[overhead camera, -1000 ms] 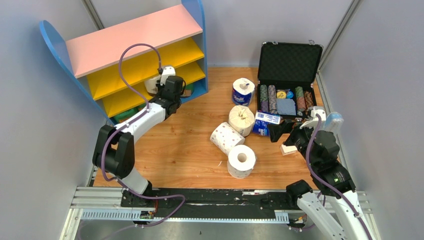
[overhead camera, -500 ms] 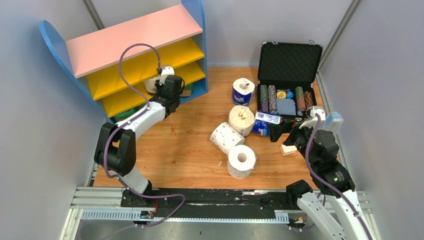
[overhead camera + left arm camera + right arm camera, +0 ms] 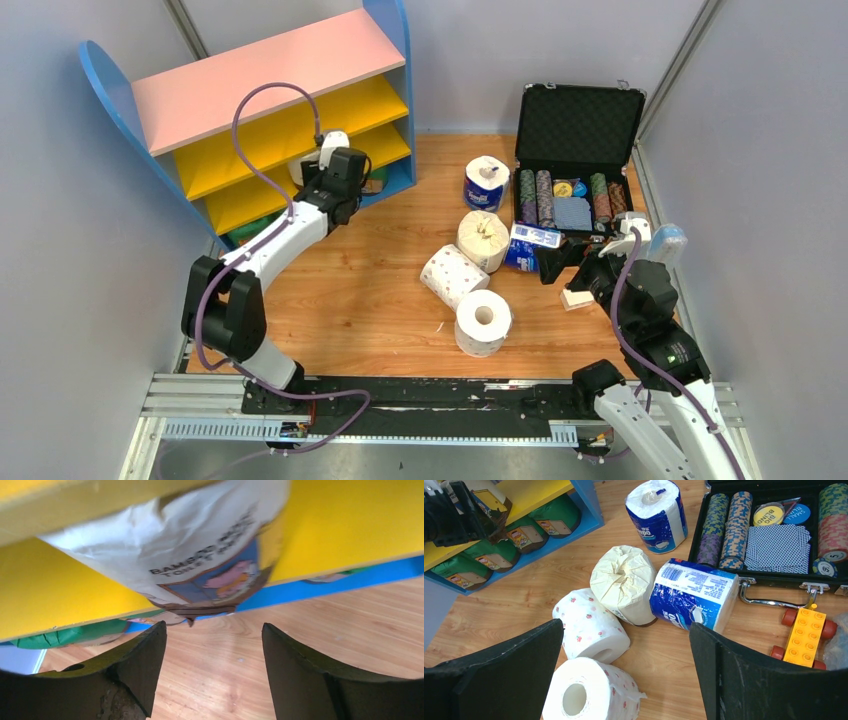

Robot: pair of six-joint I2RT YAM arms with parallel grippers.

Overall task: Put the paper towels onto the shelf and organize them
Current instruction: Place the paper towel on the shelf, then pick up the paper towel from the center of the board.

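Left arm's gripper (image 3: 318, 165) reaches into the middle tier of the blue-sided wooden shelf (image 3: 392, 30) at far left. Five paper rolls (image 3: 483, 322) lie mid-table. Open black foam-lined case (image 3: 581, 120) sits far right.

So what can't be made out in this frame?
- Top external: the left gripper is hidden by its own wrist, and the lowest tier of the shelf by the boards above.
- Left wrist: the cream roll is cut off by a yellow board; contact with the jaws is unclear.
- Right wrist: the green rolls are partly hidden by the shelf.
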